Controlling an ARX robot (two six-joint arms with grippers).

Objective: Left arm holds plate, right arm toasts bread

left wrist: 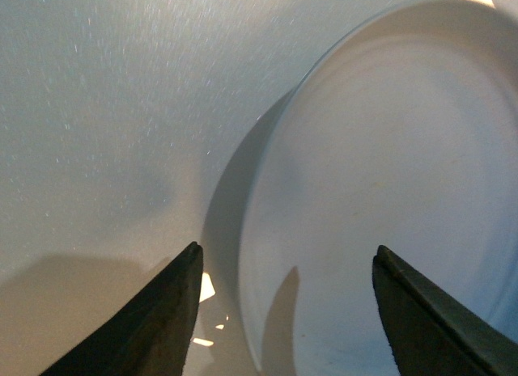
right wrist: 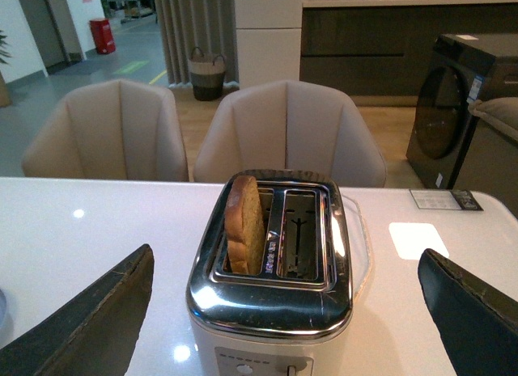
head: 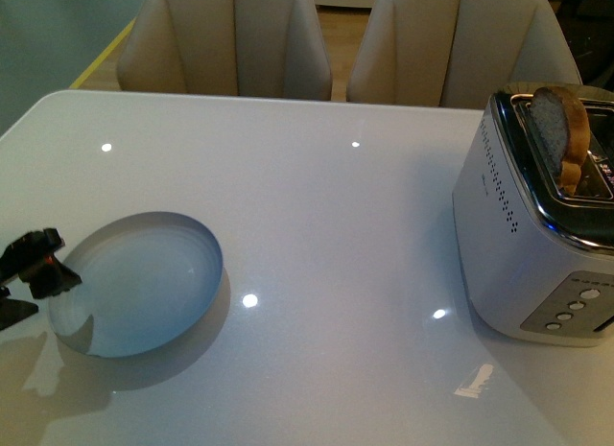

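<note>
The toaster (head: 537,225) stands on the white surface (head: 326,225), near its right edge in the front view, and serves as the landmark here. The bread (head: 564,134) sits upright in one of its two slots, the one nearer the plate, its rounded top and crust rising above the chrome top; the right wrist view shows the other slot (right wrist: 299,242) bare. A row of round buttons (head: 574,307) runs down the toaster's near end.

The plate (head: 139,283) lies flat on the surface well apart from the toaster, far to its left across open tabletop. The left hand (head: 34,273) is at the plate's rim on the side away from the toaster. In the left wrist view its fingers (left wrist: 146,323) are spread, one outside the rim over the surface and the other over the plate's inner face; whether either finger actually touches the rim is hard to tell from these angles.

The right hand (right wrist: 287,311) is held back from the toaster's button end, spread wide, gripping nothing. Two beige chairs (head: 230,43) stand behind the surface beyond the toaster.
</note>
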